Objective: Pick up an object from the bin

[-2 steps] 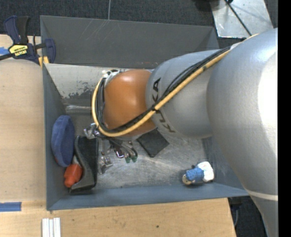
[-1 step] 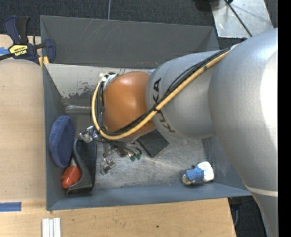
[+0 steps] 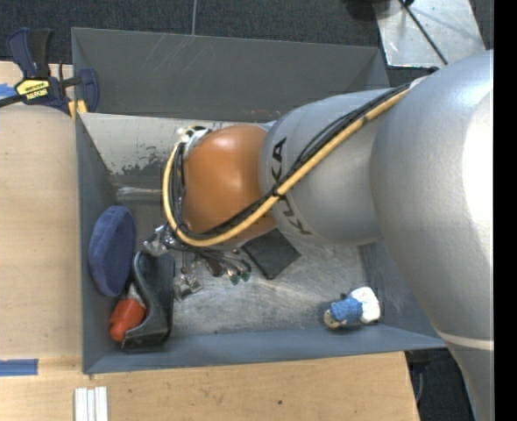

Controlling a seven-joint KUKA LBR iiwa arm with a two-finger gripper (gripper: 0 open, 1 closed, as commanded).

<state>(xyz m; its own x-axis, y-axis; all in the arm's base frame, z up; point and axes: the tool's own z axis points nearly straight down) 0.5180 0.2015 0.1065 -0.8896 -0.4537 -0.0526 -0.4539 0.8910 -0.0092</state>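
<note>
Four loose things are scattered over the bin (image 3: 241, 77), none stacked. The arm (image 3: 416, 165) is lowered left of centre, so the gripper (image 3: 187, 274) is hung near the blue pad (image 3: 111, 248) and just beside the black, red-ended piece (image 3: 153, 301), judged the likely target. Open or closed cannot be told. The dark square (image 3: 272, 254) and small toy (image 3: 353, 310) are left apart.

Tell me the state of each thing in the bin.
blue pad: leaning against the left wall.
black tool: orange-tipped, lying in the lower-left corner.
blue-and-white toy: lying alone, lower right.
black flat piece: partly under the arm.
gripper: down low beside the black tool.
</note>
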